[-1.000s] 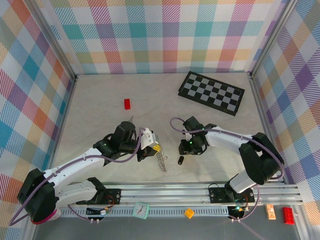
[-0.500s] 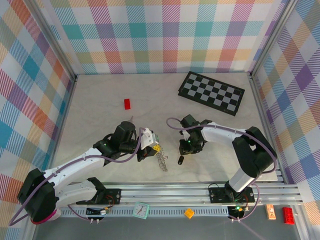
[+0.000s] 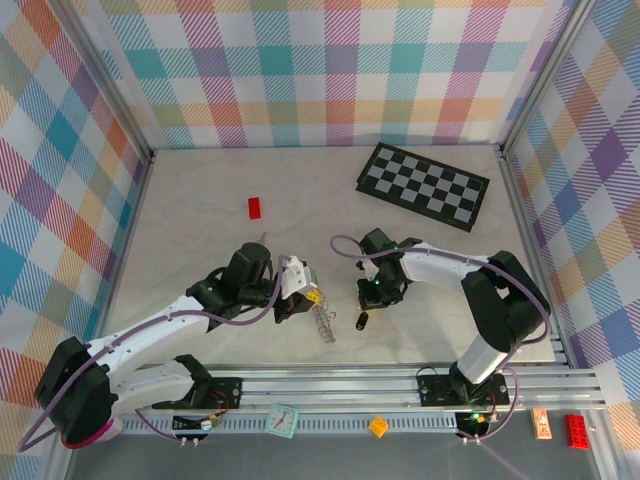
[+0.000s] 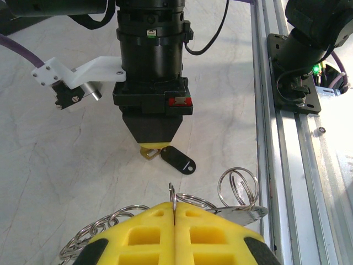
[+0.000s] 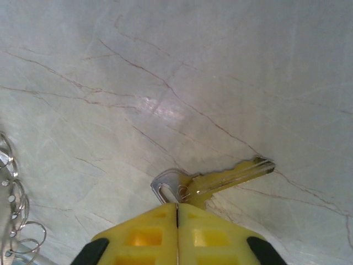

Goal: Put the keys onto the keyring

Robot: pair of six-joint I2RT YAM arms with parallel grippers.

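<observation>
The left tool (image 4: 174, 212) and right tool (image 5: 177, 212) are clamped closed.

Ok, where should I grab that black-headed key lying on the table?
Probably best to take the black key by its oblong plastic head, jaws across the narrow sides, coming straight down from above: it lies flat on the table, leaving only its edges to pinch.
</observation>
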